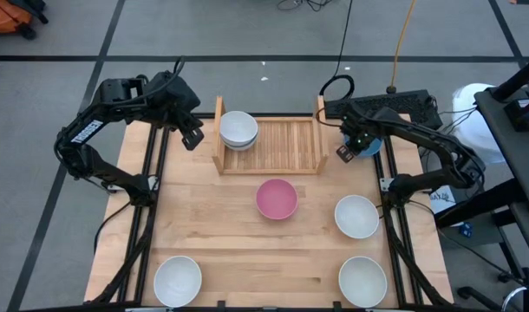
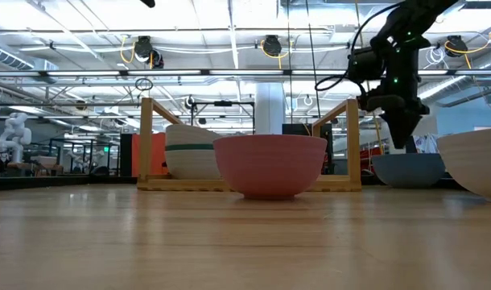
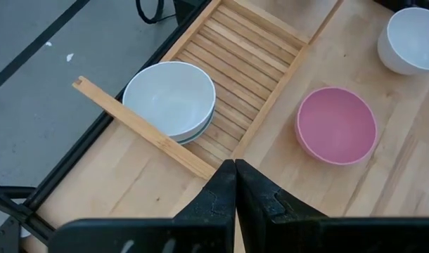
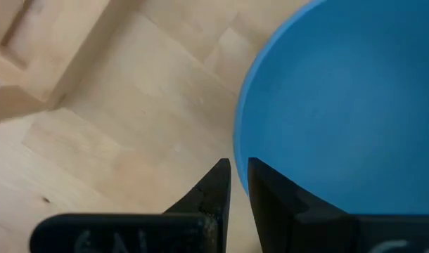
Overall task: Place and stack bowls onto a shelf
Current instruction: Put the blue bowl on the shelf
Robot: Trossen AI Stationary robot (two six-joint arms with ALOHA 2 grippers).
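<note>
The wooden shelf (image 1: 282, 143) stands at the table's far middle. On its left half sits a stack of bowls (image 1: 238, 130), white on top with another white one under it (image 2: 189, 147). The pink bowl (image 1: 277, 198) rests on the table in front of the shelf. The blue bowl (image 1: 374, 147) sits on the table right of the shelf. My right gripper (image 1: 344, 153) is slightly open above it. My left gripper (image 1: 192, 137) hovers shut just left of the shelf's left board, touching nothing. My right gripper (image 4: 239, 176) is over the blue bowl's rim (image 4: 237, 144) on the side facing the shelf. Both fingers are still above the bowl. The fingers come from above, pointing down. In the low view the bowl (image 2: 406, 169) sits upright with its base on the table.
Three white bowls stand on the table's near half: one right of the pink bowl (image 1: 356, 216), one at the near right (image 1: 362, 280), one at the near left (image 1: 178, 280). The shelf's right half (image 1: 295, 143) is bare slats. Dark arm frames run along both table sides.
</note>
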